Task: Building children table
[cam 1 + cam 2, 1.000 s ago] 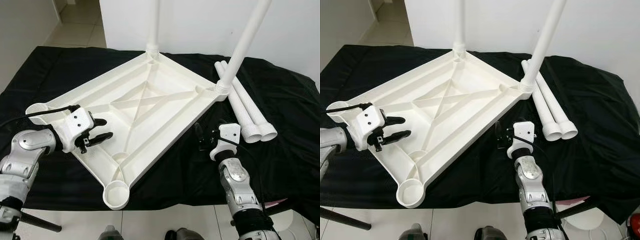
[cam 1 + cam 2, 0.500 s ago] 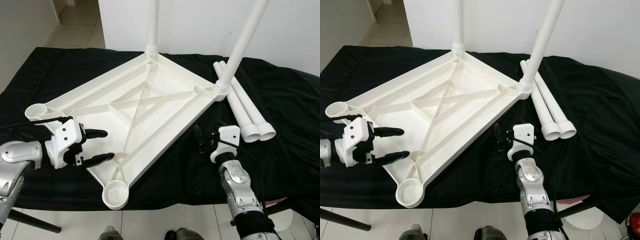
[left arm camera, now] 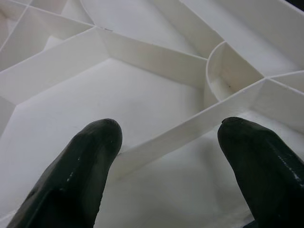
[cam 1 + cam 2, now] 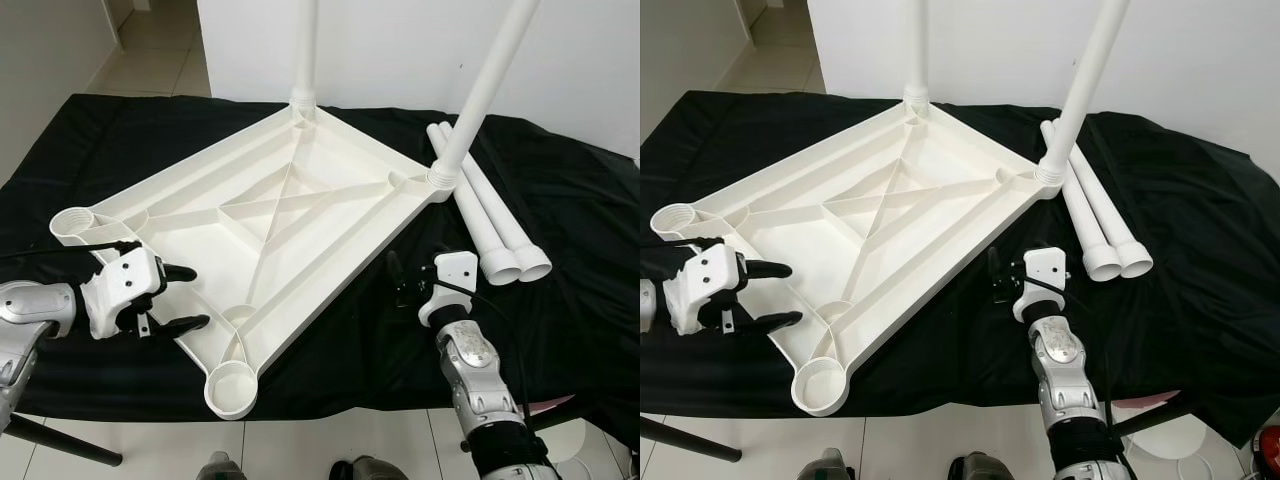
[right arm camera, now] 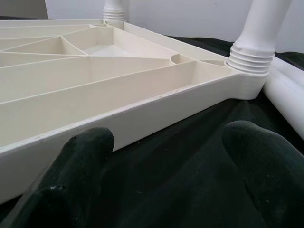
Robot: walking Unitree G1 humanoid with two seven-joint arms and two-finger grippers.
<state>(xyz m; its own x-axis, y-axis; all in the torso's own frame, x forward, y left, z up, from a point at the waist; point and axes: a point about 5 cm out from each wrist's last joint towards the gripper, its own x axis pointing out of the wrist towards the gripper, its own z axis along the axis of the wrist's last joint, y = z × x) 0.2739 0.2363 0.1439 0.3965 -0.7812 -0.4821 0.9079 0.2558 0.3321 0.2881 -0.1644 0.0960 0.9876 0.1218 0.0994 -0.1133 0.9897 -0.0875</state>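
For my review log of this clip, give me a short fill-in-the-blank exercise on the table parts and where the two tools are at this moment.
1. The number of legs already standing in corner sockets of the upturned tabletop is ____.
2. The two loose legs lie on the ____ cloth, on the robot's right of the tabletop.
3. The left tool has its fingers ____ at the tabletop's near-left rim.
4. The right tool sits beside the tabletop's near-____ edge.

Missing words: two; black; open; right
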